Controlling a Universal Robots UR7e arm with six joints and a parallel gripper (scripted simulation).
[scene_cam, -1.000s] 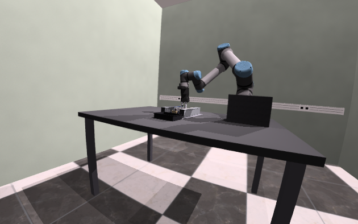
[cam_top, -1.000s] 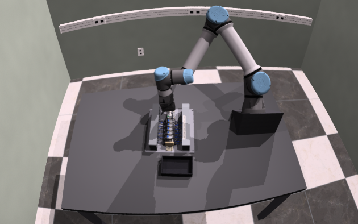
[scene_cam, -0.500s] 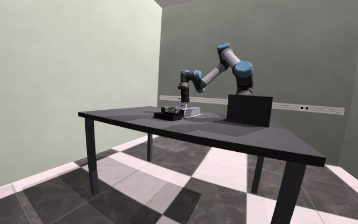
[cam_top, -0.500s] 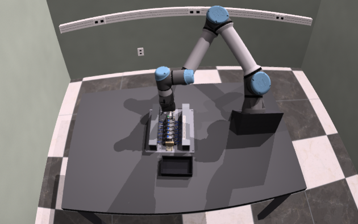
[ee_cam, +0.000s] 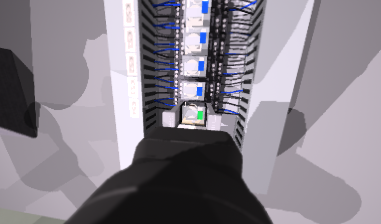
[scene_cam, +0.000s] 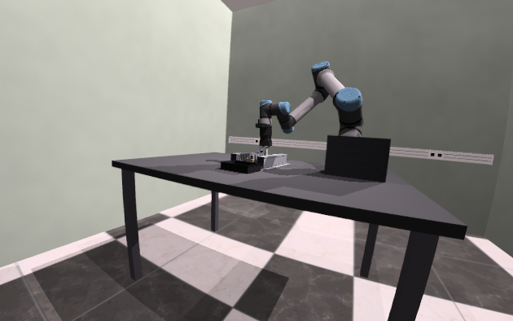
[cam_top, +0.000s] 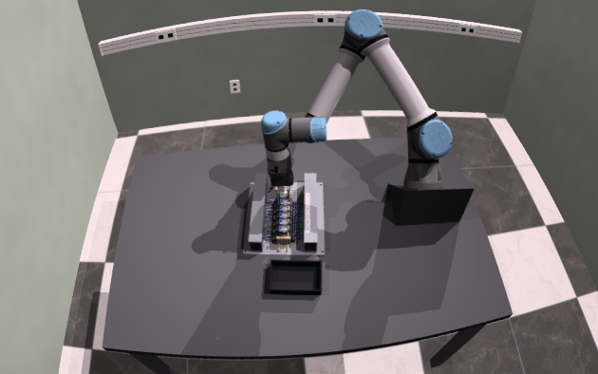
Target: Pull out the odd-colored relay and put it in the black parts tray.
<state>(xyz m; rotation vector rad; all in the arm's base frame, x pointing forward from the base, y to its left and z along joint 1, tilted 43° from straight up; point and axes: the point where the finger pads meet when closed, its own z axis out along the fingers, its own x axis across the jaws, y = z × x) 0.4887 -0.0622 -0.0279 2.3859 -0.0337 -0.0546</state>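
The relay with the green button [cam_top: 283,195] [ee_cam: 193,113] is at the back end of the relay row. My gripper [cam_top: 282,188] [scene_cam: 264,151] [ee_cam: 194,109] points down and is shut on this relay, one pale finger on each side. The relay stands in line with its neighbours; its base is hidden. The other relays [cam_top: 284,215] [ee_cam: 194,66] have blue buttons and sit in the row in front of it. The relay panel [cam_top: 320,218] looks flat on the table. The black parts tray [cam_top: 294,291] [scene_cam: 240,167] lies in front of the panel, with nothing seen in it.
Tall grey wire ducts [cam_top: 310,209] [ee_cam: 291,65] flank the row on both sides, with blue and black wires between. A tan block [cam_top: 283,240] sits at the row's front end. The arm's black base box [cam_top: 429,206] [scene_cam: 356,159] stands at the right of the table.
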